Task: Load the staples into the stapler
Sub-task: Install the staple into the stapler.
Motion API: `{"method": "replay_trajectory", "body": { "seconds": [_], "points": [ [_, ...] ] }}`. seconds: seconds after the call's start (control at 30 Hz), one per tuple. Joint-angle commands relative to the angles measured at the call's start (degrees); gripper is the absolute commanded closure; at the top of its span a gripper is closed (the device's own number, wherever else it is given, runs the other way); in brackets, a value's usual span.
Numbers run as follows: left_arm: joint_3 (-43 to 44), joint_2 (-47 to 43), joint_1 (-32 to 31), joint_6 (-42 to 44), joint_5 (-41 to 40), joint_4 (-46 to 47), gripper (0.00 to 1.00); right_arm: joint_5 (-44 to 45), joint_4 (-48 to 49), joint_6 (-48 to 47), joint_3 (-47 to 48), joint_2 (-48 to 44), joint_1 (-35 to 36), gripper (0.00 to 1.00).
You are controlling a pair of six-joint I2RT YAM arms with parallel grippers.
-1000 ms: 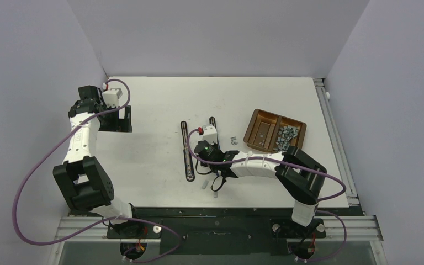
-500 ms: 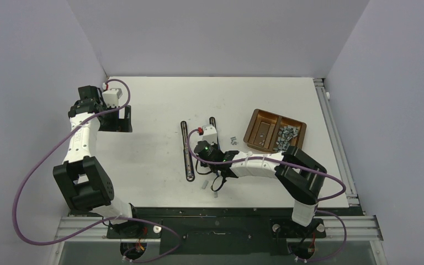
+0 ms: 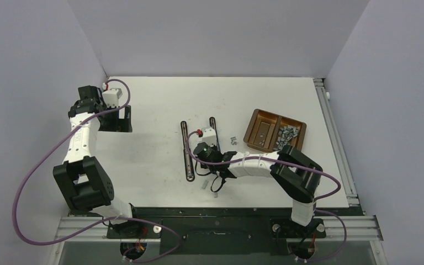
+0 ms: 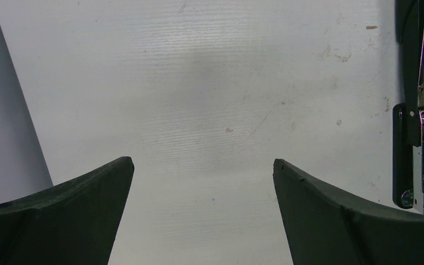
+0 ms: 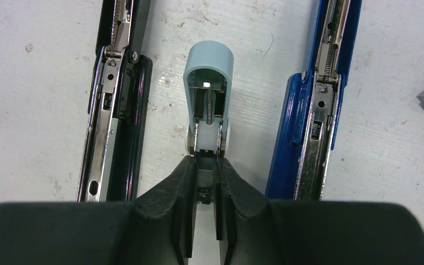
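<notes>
Barely anything has moved over the last second. Seen from above, the right arm's elbow has drifted a little toward the middle of the counter [image 3: 154,99] and the wrist has edged along with it. Everything lying on the counter sits where it was.

The right hand [image 5: 205,165] stays clenched on the near end of the light-blue stapler [image 5: 208,72]. Its two dark fingers are pressed close together around the narrow metal rail that pokes out of the stapler's open shell. That small stapler lies flat between a black stapler [image 5: 118,99] on its left and a blue stapler [image 5: 320,99] on its right. Both of these lie opened out, and the hand touches neither. Whether a strip already sits in the rail between the fingers cannot be made out.

The staples [image 3: 286,133] are mostly heaped in the right compartment of the brown tray [image 3: 255,117], well apart from the right hand. A few loose ones lie on the counter just right of the blue stapler. The left hand [image 4: 201,165] hangs released far to the left, fingers spread wide above the counter, holding nothing.

Judged from this, the shift is only a small adjustment of grip or angle at the stapler, not progress. Nothing shows staples loaded yet, so fetching a strip and seating it seems to remain.
</notes>
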Motion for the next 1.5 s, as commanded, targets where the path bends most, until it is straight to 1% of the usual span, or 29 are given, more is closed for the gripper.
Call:
{"method": "replay_trajectory", "body": {
  "seconds": [0.0, 0.3, 0.43, 0.5, 0.63, 0.7, 0.73, 0.93, 1.13, 1.27, 1.47],
  "points": [
    [0.4, -1.6, 0.5, 0.7, 0.4, 1.4, 0.04, 0.4, 1.8, 0.7, 0.6, 0.1, 0.3, 0.92],
    [0.0, -1.9, 0.5, 0.8, 0.1, 1.5, 0.04, -0.1, 1.3, 1.4, -0.4, 1.1, 0.2, 0.91],
    [0.1, -2.0, 0.6, 0.7, 0.1, 1.5, 0.04, -0.6, 1.2, 1.8, -0.7, 1.8, 0.1, 0.88],
    [0.2, -2.0, 0.6, 0.7, 0.1, 1.4, 0.04, -0.8, 1.2, 1.8, -0.8, 1.8, 0.0, 0.83],
    [0.4, -2.1, 0.6, 0.6, 0.1, 1.4, 0.04, -1.1, 1.1, 1.6, -0.9, 1.2, -0.2, 0.65],
    [0.5, -2.1, 0.6, 0.5, 0.3, 1.4, 0.04, -1.2, 1.1, 1.5, -1.0, 0.7, -0.3, 0.59],
    [0.6, -2.1, 0.6, 0.4, 0.3, 1.3, 0.04, -1.3, 1.1, 1.5, -0.9, 0.5, -0.4, 0.58],
    [0.6, -2.5, 0.6, 0.4, 0.4, 1.1, 0.04, -1.7, 1.1, 0.8, -0.3, -1.4, -0.9, 0.57],
    [1.2, -2.7, 0.6, 0.1, 0.9, 0.6, 0.04, -2.7, -3.7, -0.6, 3.2, -5.7, -2.4, 0.54],
    [2.0, -2.5, 0.6, -0.4, 1.9, 0.4, 0.04, -5.7, -5.6, -1.0, 4.5, -9.0, -4.3, 0.54],
    [3.6, -1.8, 0.6, -0.1, 3.7, -0.9, 0.04, -5.5, -10.6, -3.3, 5.2, -14.4, -4.6, 0.50]
  ]
}}
